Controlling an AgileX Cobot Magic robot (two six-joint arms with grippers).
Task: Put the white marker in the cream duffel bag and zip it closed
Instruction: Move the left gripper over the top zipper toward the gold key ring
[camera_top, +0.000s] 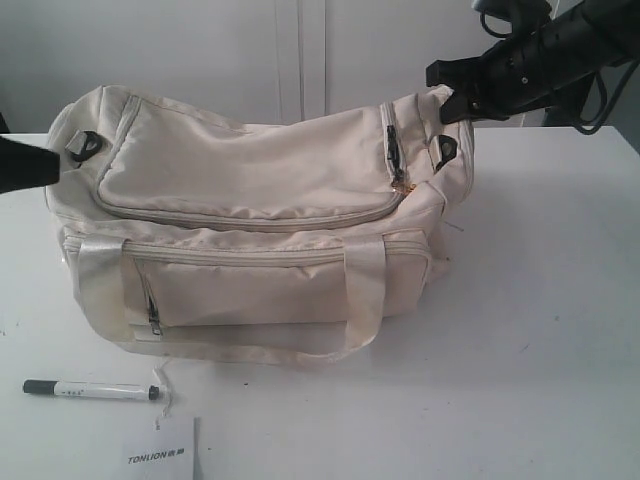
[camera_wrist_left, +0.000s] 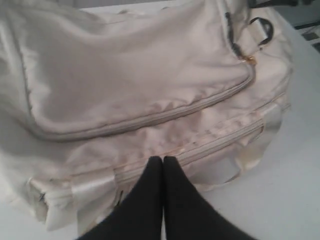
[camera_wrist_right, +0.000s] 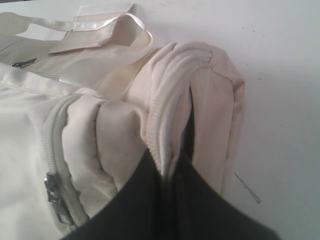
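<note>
Right end effector (camera_wrist_right: 169, 167) pinches a fold of the cream duffel bag (camera_wrist_right: 212, 95).

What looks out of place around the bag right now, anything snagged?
The right gripper is shut on a bunched fold at the end of the cream duffel bag, pulling it up. The white marker lies on the table outside the bag, whose top zipper looks closed. Nothing looks spilled or torn.

The left gripper (camera_wrist_left: 163, 160) is matt black, with two smooth fingers (camera_wrist_left: 142, 200) that taper from broad bases to rounded tips. The right gripper (camera_wrist_right: 167, 172) shows the same dark wedge shapes. The right arm (camera_top: 530, 55) is black and blocky, with thin black cables (camera_top: 601, 105) looping off it.
</note>
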